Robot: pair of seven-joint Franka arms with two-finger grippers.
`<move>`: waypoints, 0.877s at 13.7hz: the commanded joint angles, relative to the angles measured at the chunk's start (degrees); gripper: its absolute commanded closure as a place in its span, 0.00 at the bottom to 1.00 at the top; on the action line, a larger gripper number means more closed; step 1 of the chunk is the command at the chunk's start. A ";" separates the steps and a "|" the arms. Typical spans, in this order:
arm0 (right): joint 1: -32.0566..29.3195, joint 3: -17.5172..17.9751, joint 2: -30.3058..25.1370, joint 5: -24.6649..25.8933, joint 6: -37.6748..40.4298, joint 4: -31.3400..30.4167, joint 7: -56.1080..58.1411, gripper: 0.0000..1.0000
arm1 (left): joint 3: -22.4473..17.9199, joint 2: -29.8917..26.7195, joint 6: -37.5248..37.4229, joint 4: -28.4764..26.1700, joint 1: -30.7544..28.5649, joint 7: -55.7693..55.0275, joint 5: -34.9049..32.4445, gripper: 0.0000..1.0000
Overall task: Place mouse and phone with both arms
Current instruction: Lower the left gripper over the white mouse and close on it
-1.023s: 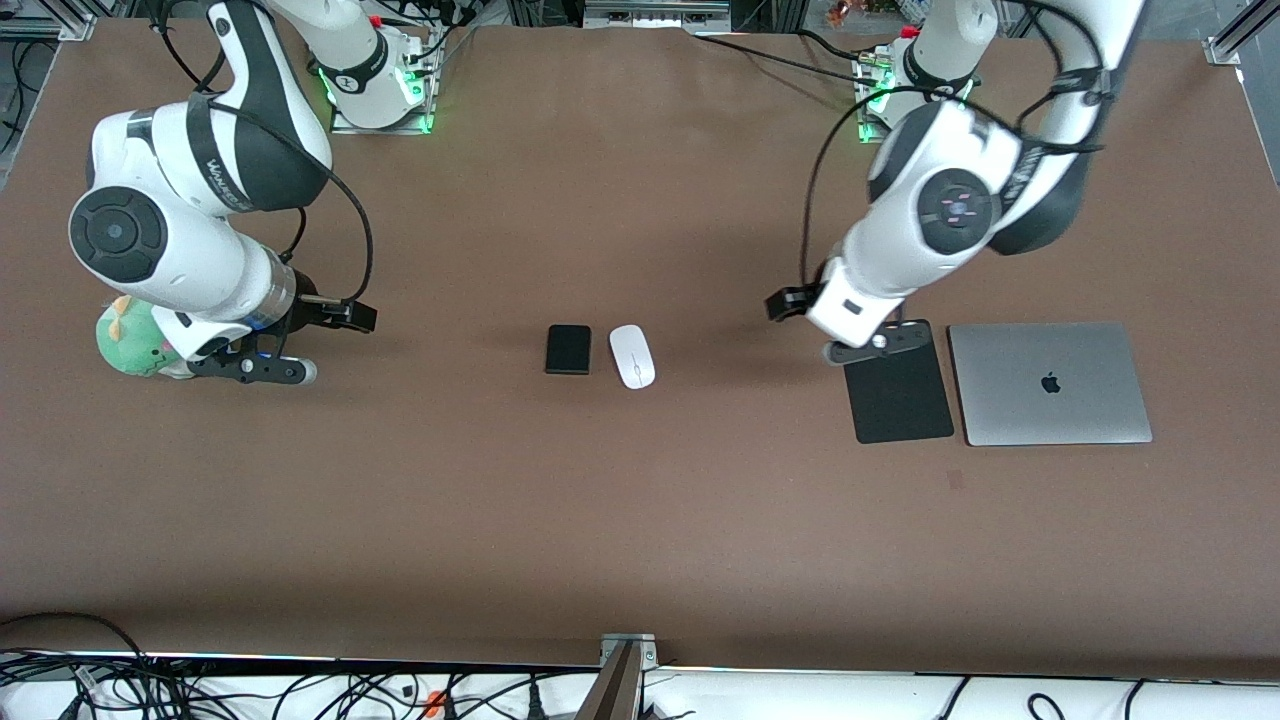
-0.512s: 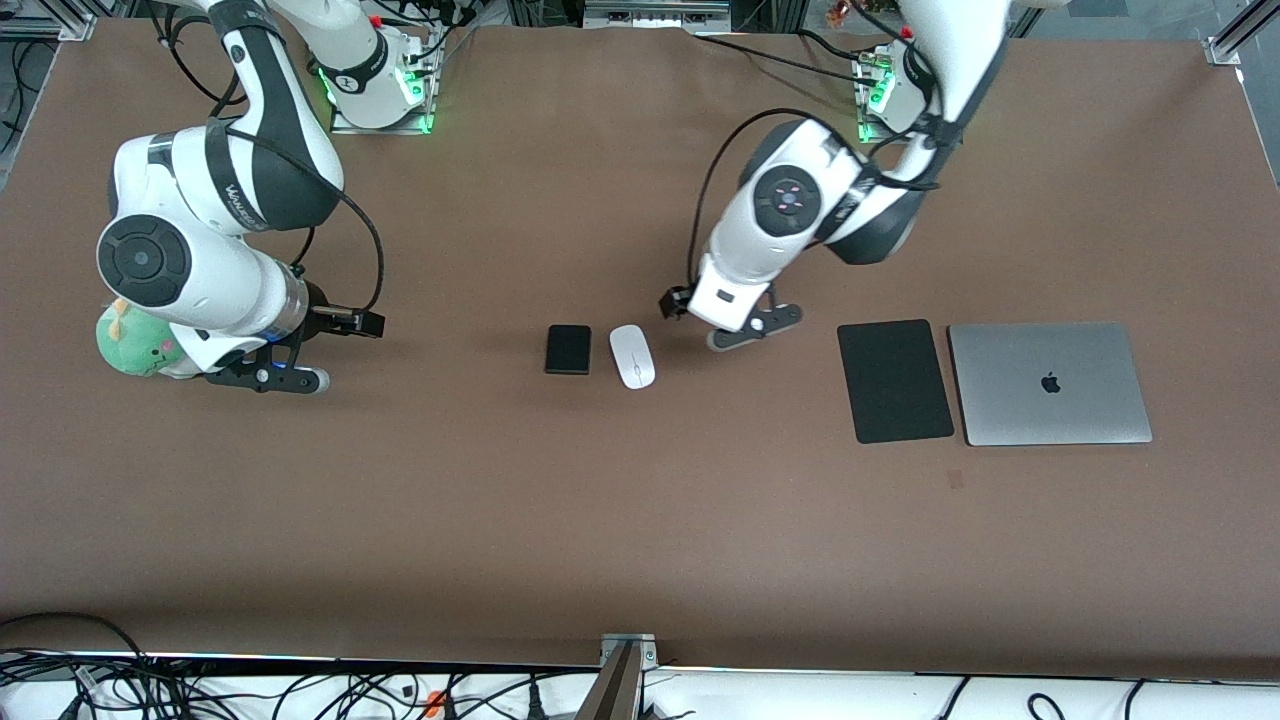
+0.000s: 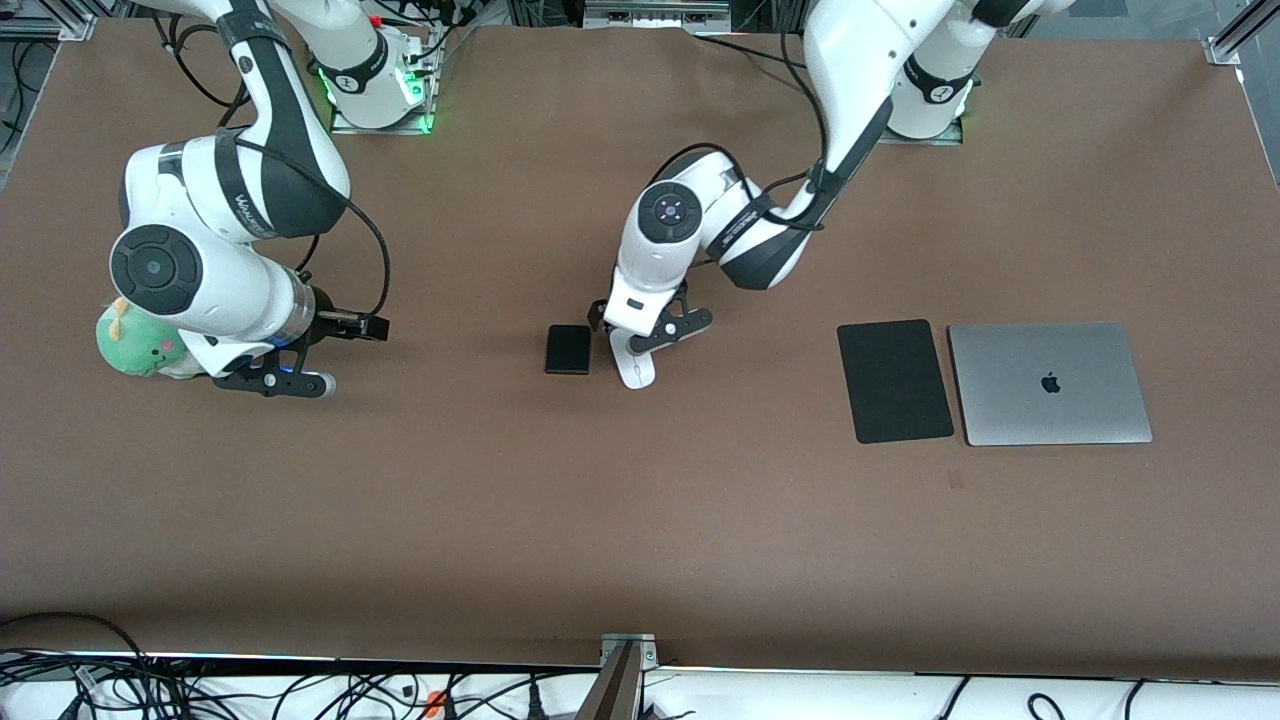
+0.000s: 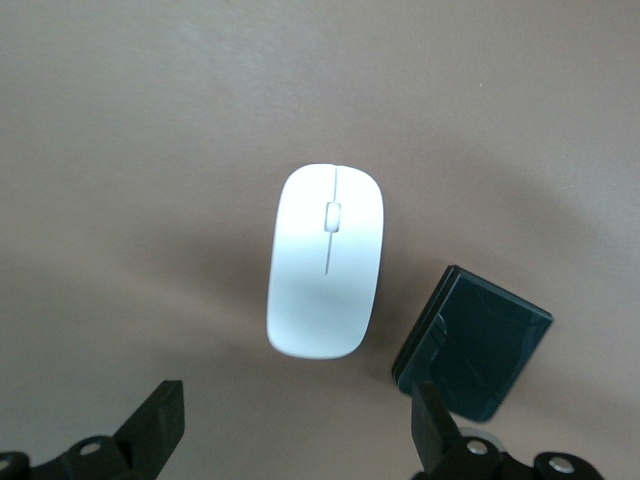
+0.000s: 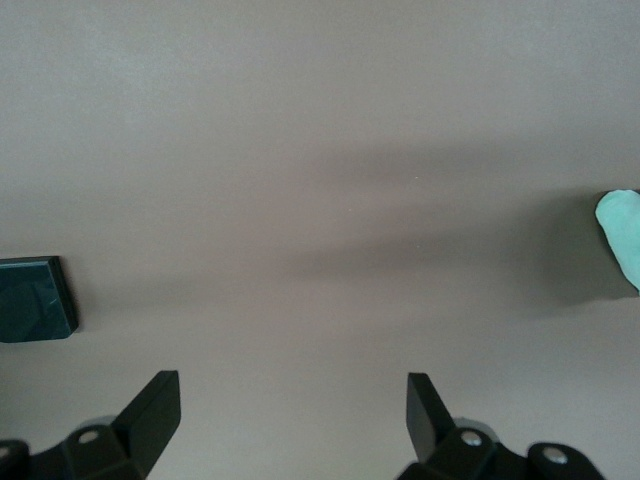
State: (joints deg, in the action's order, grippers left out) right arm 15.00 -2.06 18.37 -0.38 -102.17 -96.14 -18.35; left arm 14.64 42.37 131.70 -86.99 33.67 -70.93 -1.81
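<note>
The white mouse (image 3: 637, 373) lies mid-table, beside the black phone (image 3: 568, 349), which is on the side toward the right arm's end. My left gripper (image 3: 650, 333) hangs open just above the mouse and covers part of it. In the left wrist view the mouse (image 4: 327, 260) lies a little ahead of the open left gripper (image 4: 295, 435), and the phone (image 4: 472, 342) lies by one finger (image 4: 432, 425). My right gripper (image 3: 272, 381) is open and empty, high over bare table beside a green plush toy. In the right wrist view the right gripper (image 5: 290, 415) holds nothing, and the phone (image 5: 35, 285) shows at the edge.
A green plush toy (image 3: 135, 341) sits by the right arm's wrist; it also shows in the right wrist view (image 5: 622, 235). A black mouse pad (image 3: 895, 381) and a closed silver laptop (image 3: 1050, 383) lie side by side toward the left arm's end.
My left arm has swung from over the mouse pad across to the mouse. My right arm has lowered slightly. Mouse and phone have not moved.
</note>
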 commanded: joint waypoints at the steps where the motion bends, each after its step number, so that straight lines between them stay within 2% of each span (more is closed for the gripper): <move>1: 0.20 -0.22 0.35 -0.06 -0.23 0.34 -0.64 0.00 | -0.76 5.07 -0.92 5.60 1.40 -0.53 -5.02 0.00; 5: 0.11 -0.22 0.53 -0.06 -0.23 0.34 -0.64 0.00 | -0.76 9.48 -0.83 9.29 2.19 -0.35 -8.21 0.00; 12: 0.11 -0.22 0.62 -0.06 -0.23 0.34 -0.64 0.00 | -0.85 9.83 -0.83 9.21 2.37 3.51 -8.38 0.00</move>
State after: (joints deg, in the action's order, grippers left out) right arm 15.00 -2.15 18.77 -0.38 -102.23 -96.14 -18.35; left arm 14.46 51.10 131.68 -79.85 35.24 -69.19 -8.91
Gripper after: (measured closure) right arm 0.000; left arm 0.000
